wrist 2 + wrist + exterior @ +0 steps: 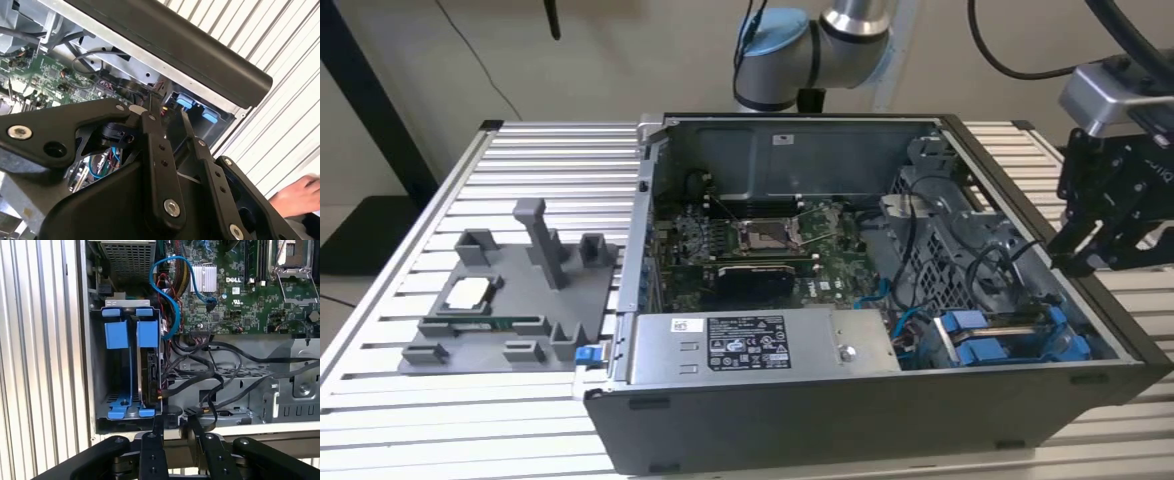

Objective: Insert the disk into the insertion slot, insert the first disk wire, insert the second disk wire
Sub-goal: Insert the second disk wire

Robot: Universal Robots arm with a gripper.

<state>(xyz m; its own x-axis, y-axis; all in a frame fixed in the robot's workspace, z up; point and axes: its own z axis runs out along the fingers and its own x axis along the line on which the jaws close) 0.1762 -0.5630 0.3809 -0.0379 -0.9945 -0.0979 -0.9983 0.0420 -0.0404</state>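
Finds the disk [150, 374] seated on edge in the insertion slot [119, 335], at the computer case [84, 340] corner. Shows the claw [174, 432] narrowly parted, empty, over the case wall. Judged at wire stage; calls for fine alignment among cables [215, 374].

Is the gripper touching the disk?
Apart. In the exterior view the gripper hangs above the case's side wall; the first wrist view shows the disk down in the slot.

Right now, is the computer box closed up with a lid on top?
No, the computer case lies open, and its green circuit board shows inside.
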